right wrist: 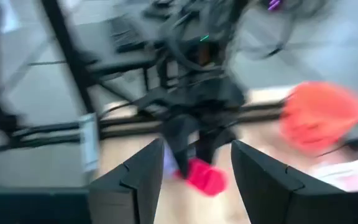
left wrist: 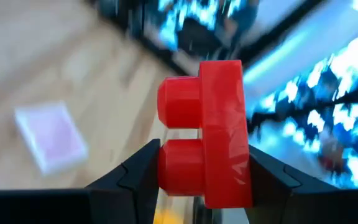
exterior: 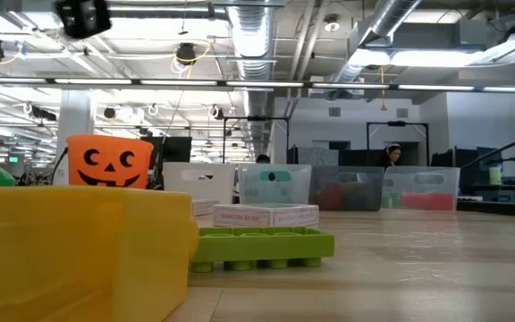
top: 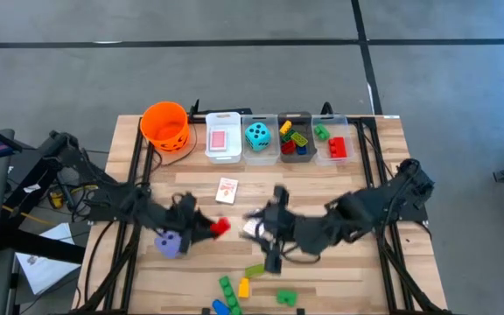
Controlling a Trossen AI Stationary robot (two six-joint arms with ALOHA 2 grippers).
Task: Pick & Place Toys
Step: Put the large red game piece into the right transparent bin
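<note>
Arms: two, each with one gripper.
Orange bucket (top: 165, 125): one, far left.
Rectangular bins (top: 223, 137): four, in a far row.
Dice: two; teal die (top: 257, 135) in a bin, purple die (top: 170, 243) near left.
Playing cards: three; one binned, two on the table (top: 227, 190).
Loose bricks (top: 227, 286), near edge: count uncertain.

the light is bright and even, coming from ceiling lamps (exterior: 186, 54) that glare in the low view. shadows on the table (top: 357, 262) are soft and weak. in the low view the yellow brick (exterior: 70, 255) near the lens is out of focus. both wrist views have strong motion blur; only the red brick (left wrist: 213, 134) is rather sharp.
</note>
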